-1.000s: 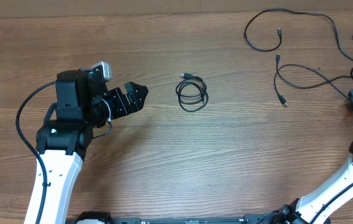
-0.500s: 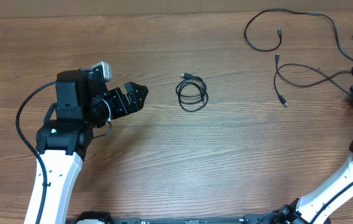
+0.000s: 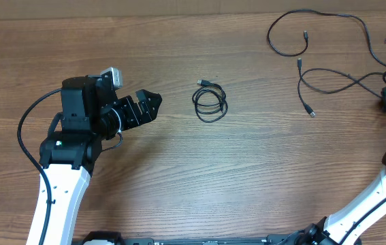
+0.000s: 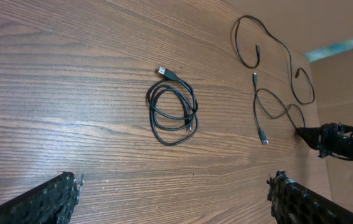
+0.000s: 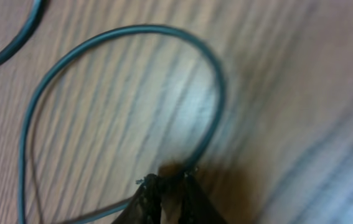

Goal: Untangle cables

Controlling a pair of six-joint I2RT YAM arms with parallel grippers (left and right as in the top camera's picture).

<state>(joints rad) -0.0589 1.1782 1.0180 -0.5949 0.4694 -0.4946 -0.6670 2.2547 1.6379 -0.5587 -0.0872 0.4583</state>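
Now my right gripper pinches loose strand; pull slow, low, no jerks. My left gripper spread, facing coil.

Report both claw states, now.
Left claw: open, holding nothing.
Right claw: closed, pinching the loop of a loose cable.

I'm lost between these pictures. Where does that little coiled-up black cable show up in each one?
Overhead: the small coiled black cable lies mid-table, right of the left gripper.
Left wrist: upper centre of the picture.
Right wrist: not in it; only a loop of long loose black cable, close up.
Shared landmark: the brown wood-grain table, in all three.
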